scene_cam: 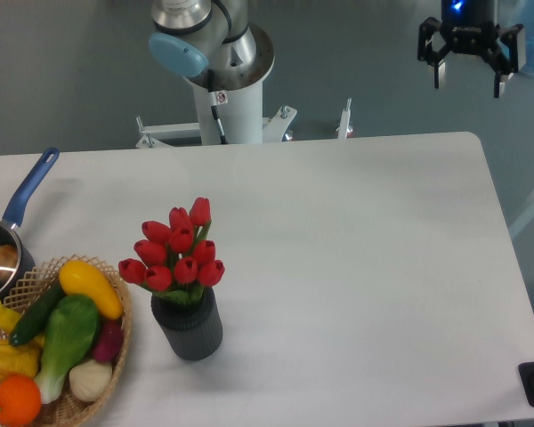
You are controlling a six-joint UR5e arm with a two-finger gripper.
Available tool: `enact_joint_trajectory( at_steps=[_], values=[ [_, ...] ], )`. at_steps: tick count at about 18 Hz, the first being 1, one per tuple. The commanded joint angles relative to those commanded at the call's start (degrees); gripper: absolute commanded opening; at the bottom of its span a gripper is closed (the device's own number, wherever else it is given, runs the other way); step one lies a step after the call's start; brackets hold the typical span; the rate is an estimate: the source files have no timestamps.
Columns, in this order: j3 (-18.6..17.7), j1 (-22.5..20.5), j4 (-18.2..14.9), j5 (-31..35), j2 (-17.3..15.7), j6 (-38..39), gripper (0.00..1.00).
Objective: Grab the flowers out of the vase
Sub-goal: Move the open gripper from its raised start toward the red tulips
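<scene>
The flowers (176, 253), a bunch of red tulip buds on green stems, stand upright in the vase (189, 327), a short dark grey ribbed cylinder at the front left of the white table (356, 267). My gripper (468, 82) hangs high at the top right, beyond the table's far right corner and far from the flowers. Its two dark fingers are spread apart with nothing between them.
A wicker basket (116, 351) of green, yellow and orange vegetables sits at the front left, just left of the vase. A blue-handled metal pan (4, 240) lies at the left edge. The arm's white base (227, 98) stands behind the table's far edge.
</scene>
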State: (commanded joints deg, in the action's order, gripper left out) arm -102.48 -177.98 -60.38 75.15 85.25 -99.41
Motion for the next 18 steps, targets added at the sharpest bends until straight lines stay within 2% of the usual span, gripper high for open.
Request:
enact_joint_trajectory(
  at_steps=[8,18],
  values=[
    [-2.5,2.1,0.3,-1.4,0.1,0.2,1.0],
    [-4.6,2.2,0.2,-2.3,0.5,0.2,1.0]
  ],
)
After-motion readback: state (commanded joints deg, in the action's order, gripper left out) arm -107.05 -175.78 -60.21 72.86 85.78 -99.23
